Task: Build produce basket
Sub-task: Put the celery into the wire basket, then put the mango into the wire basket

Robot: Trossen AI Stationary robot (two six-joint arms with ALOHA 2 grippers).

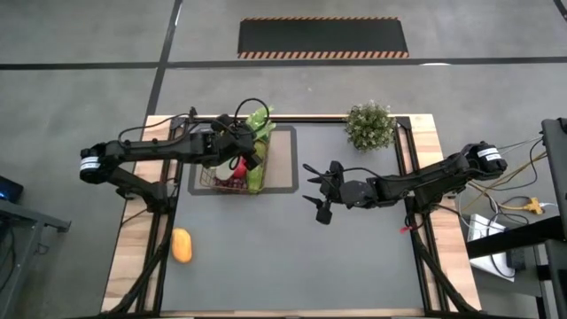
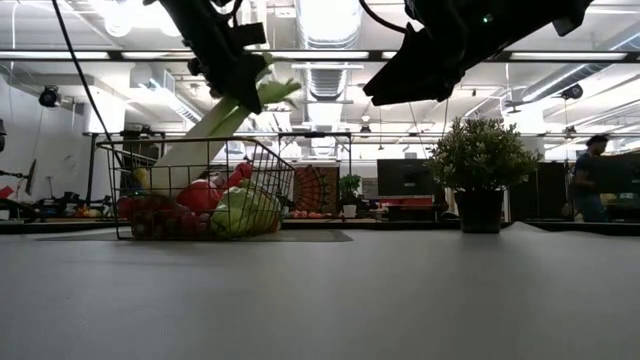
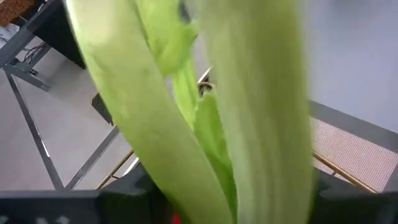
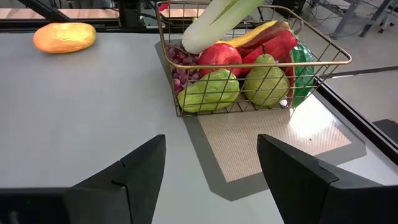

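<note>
The gold wire basket [image 1: 232, 183] [image 4: 336, 59] stands on the tan mat and holds a red apple [image 4: 219, 56], green pears [image 4: 264, 81], grapes, a banana and red chilies. My left gripper [image 1: 239, 146] [image 2: 235, 85] is above the basket, letting go of the long green-white leek [image 2: 215, 125] [image 4: 217, 15]. The leek's green leaves [image 3: 205, 112] fill the left wrist view. My right gripper [image 1: 314, 189] [image 4: 211, 168] hovers open over the table to the right of the basket. An orange fruit [image 1: 182, 245] [image 4: 65, 37] lies on the table near the left edge. My left gripper releases the leek at its green upper part [image 2: 252, 100], where the leaves begin, coming from above and lying across the stalk. The leek is tilted, with its white lower end [image 2: 178, 155] down inside the basket and its leaves pointing up toward the far right.
A bushy potted plant [image 1: 370, 124] [image 2: 480, 160] stands at the far right of the table. The dark-framed tan mat [image 1: 283, 168] [image 4: 267, 143] lies under the basket. Bare grey tabletop [image 1: 301, 257] stretches across the near half.
</note>
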